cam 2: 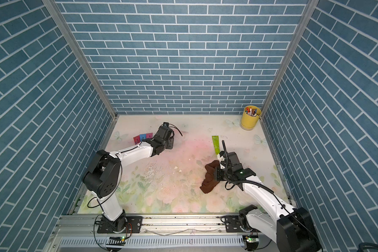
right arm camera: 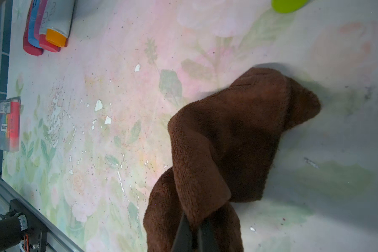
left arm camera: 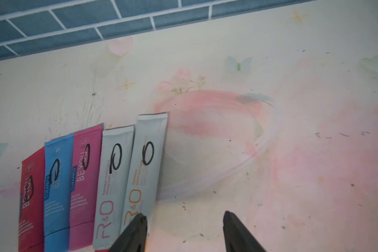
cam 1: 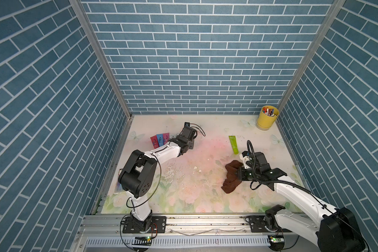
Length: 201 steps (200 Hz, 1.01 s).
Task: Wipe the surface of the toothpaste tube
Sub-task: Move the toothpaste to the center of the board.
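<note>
a: what crowds the green toothpaste tube [cam 1: 233, 144]?
b: little. it lies flat, right of centre. the right gripper [right arm camera: 193, 229] is near its cap, clenched on a fuzzy brown cloth [cam 1: 230, 177].
a: and the left gripper [left arm camera: 183, 215]?
b: released, empty, beside five flat tubes [left arm camera: 109, 174] in a row. a yellow cup [cam 1: 267, 119] sits in the far corner, and bare floral table [cam 1: 194, 196] lies between the arms.

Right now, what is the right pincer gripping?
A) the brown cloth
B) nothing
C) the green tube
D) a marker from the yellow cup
A: in the right wrist view the right pincer is closed on a fold of the brown cloth, and in a top view the green tube lies on the table apart from the cloth.
</note>
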Each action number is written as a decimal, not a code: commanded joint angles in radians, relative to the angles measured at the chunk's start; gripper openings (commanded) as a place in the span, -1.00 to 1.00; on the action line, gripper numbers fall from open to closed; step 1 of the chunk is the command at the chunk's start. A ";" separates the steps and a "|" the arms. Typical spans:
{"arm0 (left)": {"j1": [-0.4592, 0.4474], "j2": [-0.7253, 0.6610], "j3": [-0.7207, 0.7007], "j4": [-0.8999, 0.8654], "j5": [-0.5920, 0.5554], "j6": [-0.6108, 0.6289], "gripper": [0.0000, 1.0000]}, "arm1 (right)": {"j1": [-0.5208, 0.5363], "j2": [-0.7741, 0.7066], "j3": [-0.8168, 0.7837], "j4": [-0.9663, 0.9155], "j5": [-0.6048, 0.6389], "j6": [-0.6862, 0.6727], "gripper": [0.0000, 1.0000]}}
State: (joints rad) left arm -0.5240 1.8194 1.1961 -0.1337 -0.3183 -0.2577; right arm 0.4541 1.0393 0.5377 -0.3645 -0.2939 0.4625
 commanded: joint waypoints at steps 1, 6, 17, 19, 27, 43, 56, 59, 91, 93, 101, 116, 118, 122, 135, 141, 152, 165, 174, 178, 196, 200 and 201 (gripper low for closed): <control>0.035 0.035 0.011 -0.032 -0.019 0.037 0.21 | -0.003 -0.018 -0.010 -0.014 -0.010 -0.045 -0.94; 0.041 0.040 0.014 -0.037 -0.025 0.041 0.21 | -0.003 -0.013 -0.009 -0.014 -0.011 -0.048 -0.90; 0.050 0.047 0.016 -0.048 -0.056 0.048 0.21 | -0.003 0.002 -0.003 -0.011 -0.029 -0.055 -0.77; 0.051 0.048 0.018 -0.050 -0.063 0.050 0.21 | -0.003 0.006 -0.002 -0.011 -0.033 -0.057 -0.75; 0.051 0.056 0.023 -0.064 -0.097 0.056 0.21 | -0.003 0.020 0.002 -0.005 -0.048 -0.061 -0.72; 0.055 0.067 0.023 -0.077 -0.136 0.060 0.20 | -0.003 0.044 0.007 -0.005 -0.053 -0.062 -0.70; 0.065 0.072 0.020 -0.083 -0.130 0.054 0.16 | -0.003 0.054 0.007 -0.004 -0.053 -0.062 -0.69; 0.068 0.073 0.018 -0.085 -0.121 0.052 0.15 | -0.003 0.053 0.007 -0.003 -0.053 -0.062 -0.68; 0.088 0.085 0.012 -0.080 -0.024 0.036 0.02 | -0.005 0.046 0.007 -0.005 -0.050 -0.062 -0.67; 0.088 0.087 0.014 -0.081 -0.019 0.035 0.01 | -0.004 0.044 0.006 -0.005 -0.050 -0.062 -0.68; 0.088 0.094 0.019 -0.086 -0.007 0.034 -0.04 | -0.003 0.044 0.005 -0.005 -0.049 -0.062 -0.67; 0.088 0.105 0.025 -0.093 0.013 0.031 -0.08 | -0.004 0.047 0.006 -0.006 -0.050 -0.062 -0.67; 0.087 0.107 0.025 -0.094 0.015 0.030 -0.09 | -0.003 0.047 0.007 -0.005 -0.050 -0.062 -0.67; 0.088 0.109 0.027 -0.098 0.018 0.030 -0.10 | -0.003 0.048 0.007 -0.007 -0.050 -0.062 -0.67; 0.093 0.120 0.027 -0.105 0.018 0.029 -0.10 | -0.004 0.046 0.007 -0.007 -0.048 -0.062 -0.67; 0.095 0.122 0.024 -0.106 0.020 0.029 -0.09 | -0.003 0.044 0.006 -0.007 -0.047 -0.062 -0.67; 0.102 0.126 0.016 -0.104 0.030 0.028 -0.07 | -0.004 0.039 0.006 -0.009 -0.045 -0.062 -0.67; 0.103 0.126 0.005 -0.100 0.047 0.026 -0.07 | -0.005 0.031 0.006 -0.010 -0.039 -0.061 -0.67; 0.104 0.130 0.000 -0.101 0.060 0.025 -0.07 | -0.005 0.019 0.007 -0.016 -0.031 -0.059 -0.67; 0.104 0.131 -0.001 -0.101 0.064 0.025 -0.07 | -0.006 0.015 0.007 -0.019 -0.026 -0.058 -0.67; 0.104 0.139 -0.010 -0.099 0.075 0.026 -0.09 | -0.011 -0.019 0.023 -0.040 0.008 -0.049 -0.57; 0.105 0.141 -0.010 -0.099 0.079 0.026 -0.10 | -0.012 -0.023 0.031 -0.050 0.017 -0.046 -0.46; 0.105 0.141 -0.011 -0.099 0.080 0.027 -0.10 | -0.012 -0.024 0.033 -0.053 0.019 -0.046 -0.42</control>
State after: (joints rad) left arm -0.4236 1.9297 1.2045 -0.2085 -0.2863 -0.2245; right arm 0.4492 1.0637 0.5350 -0.3717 -0.3199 0.4381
